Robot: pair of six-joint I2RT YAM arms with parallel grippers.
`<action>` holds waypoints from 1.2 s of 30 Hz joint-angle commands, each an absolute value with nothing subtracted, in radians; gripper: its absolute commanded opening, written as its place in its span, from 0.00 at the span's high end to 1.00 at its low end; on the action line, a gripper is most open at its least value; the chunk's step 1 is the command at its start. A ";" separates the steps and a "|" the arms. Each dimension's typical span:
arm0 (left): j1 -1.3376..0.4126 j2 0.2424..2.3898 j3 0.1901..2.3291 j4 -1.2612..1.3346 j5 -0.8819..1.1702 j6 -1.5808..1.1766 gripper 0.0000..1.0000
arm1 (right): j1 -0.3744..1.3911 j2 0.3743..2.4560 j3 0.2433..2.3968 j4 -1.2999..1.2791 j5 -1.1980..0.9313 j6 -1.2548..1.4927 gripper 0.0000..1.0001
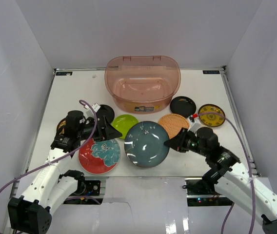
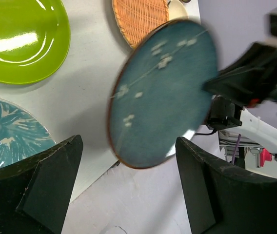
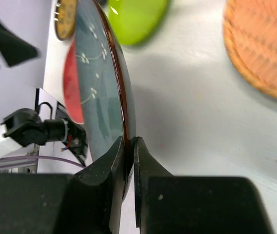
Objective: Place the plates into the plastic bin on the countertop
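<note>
1. The right gripper [image 3: 128,146] is pinched tight on the right rim of the blue-grey plate [image 1: 146,144], which appears tilted up off the countertop [image 1: 80,90].
2. The plastic bin [image 1: 128,103] lies beyond the plate, toward the back wall, so the carry likely goes forward.
3. The left gripper [image 1: 110,130] gapes wide, empty, just left of the plate.

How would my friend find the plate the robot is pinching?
Find the big pinkish tub at the back of the white table. In front of it, beside the lime green plate, is the blue-grey plate. It's the only one with tiny white flowers, and the right gripper pinches its edge.
</note>
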State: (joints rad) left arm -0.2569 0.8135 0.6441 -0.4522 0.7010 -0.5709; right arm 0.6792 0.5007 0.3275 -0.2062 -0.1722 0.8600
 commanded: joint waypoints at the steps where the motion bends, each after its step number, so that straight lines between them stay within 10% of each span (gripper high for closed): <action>1: -0.264 0.819 0.627 -0.391 0.703 -0.610 0.13 | 0.677 0.555 0.709 -0.057 -0.172 0.780 0.92; 12: -0.323 0.781 0.422 -0.151 0.663 -0.863 0.35 | 0.479 1.084 1.313 0.041 -0.176 0.587 0.92; 25: -0.734 1.070 0.529 0.024 0.298 -0.925 0.34 | 0.298 1.857 1.873 0.015 -0.348 0.618 0.92; 36: -0.882 1.443 0.678 0.242 0.126 -0.959 0.27 | 0.331 2.111 1.891 -0.084 -0.305 0.514 0.92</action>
State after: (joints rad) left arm -0.8585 1.3903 0.6209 0.1394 0.1970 -0.9463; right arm 0.3103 2.1292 1.7920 -0.1825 -0.2646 0.5247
